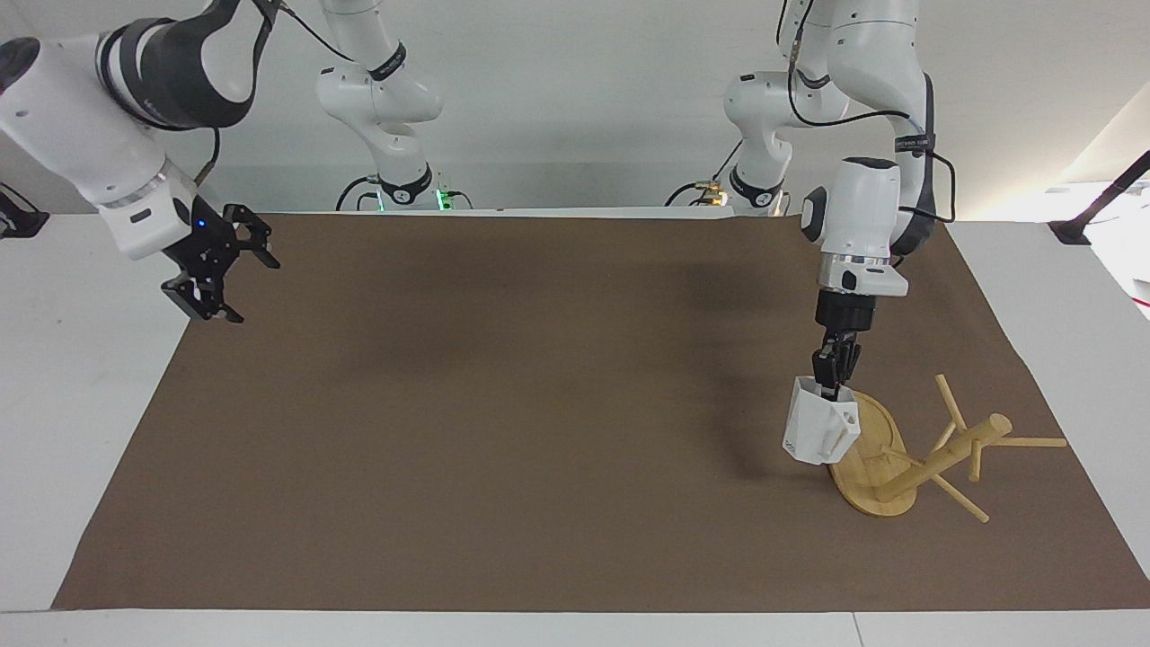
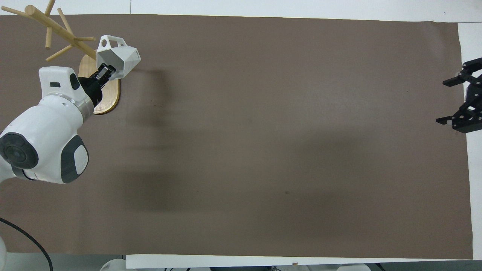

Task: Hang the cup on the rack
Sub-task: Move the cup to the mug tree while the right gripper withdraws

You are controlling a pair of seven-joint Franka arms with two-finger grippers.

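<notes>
The small white faceted plastic cup (image 1: 816, 433) with an angular open handle hangs tilted in the air, pinched at its rim, over the edge of the oval base of the light bamboo mug tree (image 1: 903, 458), which stands on the brown mat at the left arm's end.

No legible text, label, brand, number or sign is showing in either view. Nothing readable is appearing on the two arms' white housings, and the black grippers are displaying no markings that can be made out.
</notes>
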